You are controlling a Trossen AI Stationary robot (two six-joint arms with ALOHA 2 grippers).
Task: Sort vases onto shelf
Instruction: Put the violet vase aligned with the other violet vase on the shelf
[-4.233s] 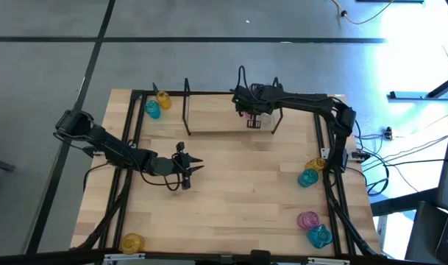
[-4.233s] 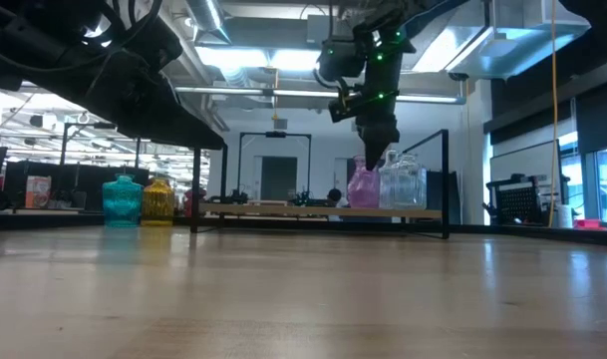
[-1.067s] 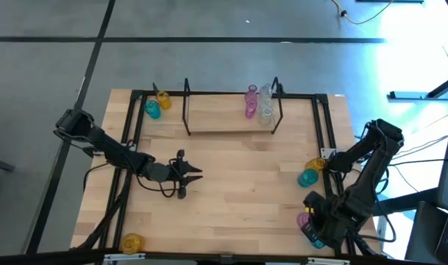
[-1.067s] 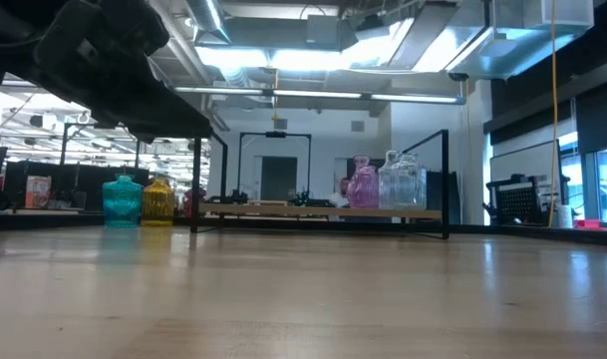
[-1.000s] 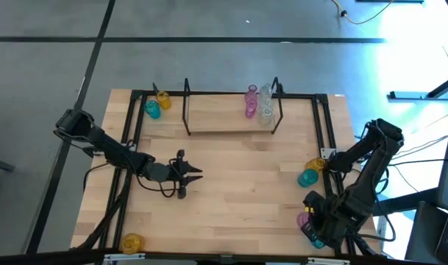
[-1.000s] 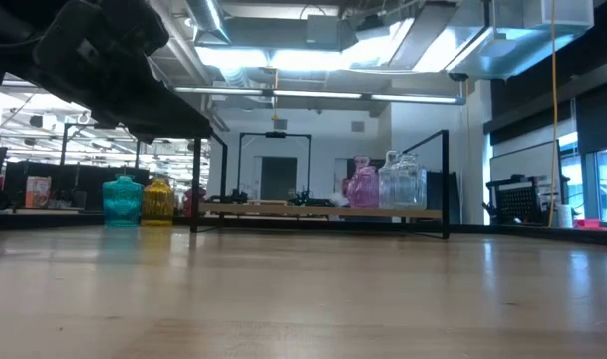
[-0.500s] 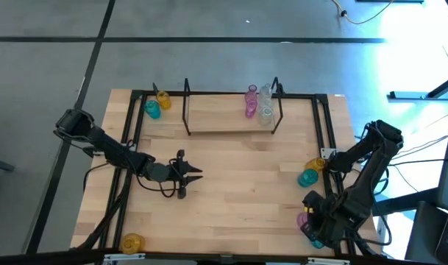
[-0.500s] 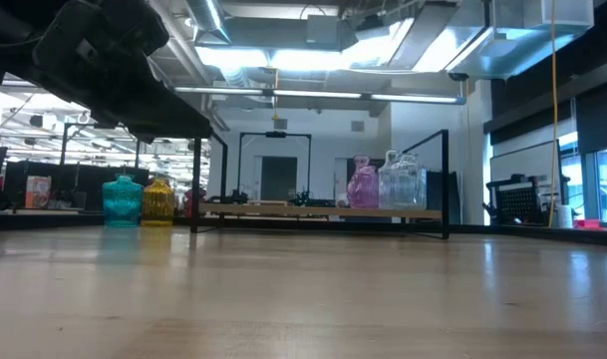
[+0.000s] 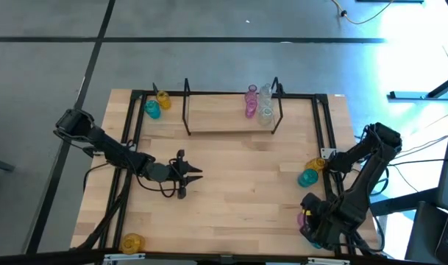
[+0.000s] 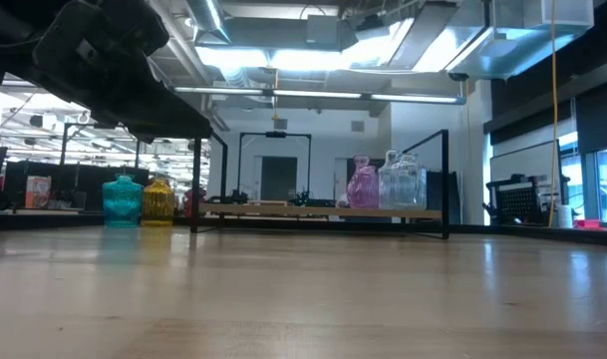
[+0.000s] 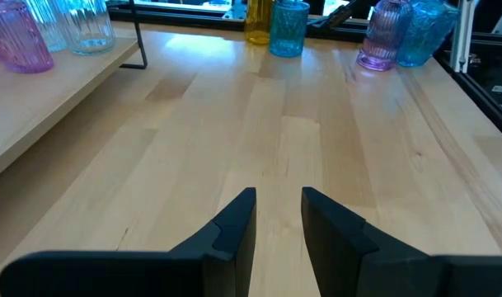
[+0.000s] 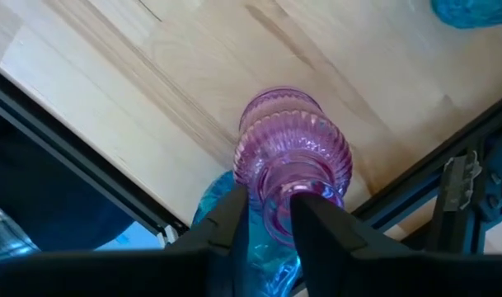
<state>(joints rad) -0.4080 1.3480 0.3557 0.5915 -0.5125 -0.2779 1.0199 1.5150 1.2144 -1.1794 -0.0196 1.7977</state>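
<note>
The pink vase (image 12: 293, 161) near the right front corner of the table now has the right gripper (image 12: 269, 206) at it. The two dark fingers sit on either side of its thin neck and are still closing on the glass. The grab is not finished yet. The vase still looks down on the wood, not lifted yet. Next it should go up and over to the shelf (image 9: 216, 118) at the far side of the table.

Four vases already stand on the right end of the shelf, two pink and two clear. That part has not changed. A blue vase (image 12: 234, 206) sits right beside the vase at the right gripper, touching or almost touching it, and it could get bumped on the way up.

More vases wait: a yellow and teal pair (image 9: 310, 171) at the right edge, another yellow and teal pair (image 9: 157, 104) at the far left corner, and one yellow vase (image 9: 132, 241) at the near left corner.

The left gripper (image 11: 278, 216) hovers over the left middle of the table. Its fingers have a small gap and hold nothing. It has moved only slightly.

From above, the right arm covers most of the vase it is closing on, so only a little pink shows. From table height, that corner is not seen at all. The vase has not left the table.
</note>
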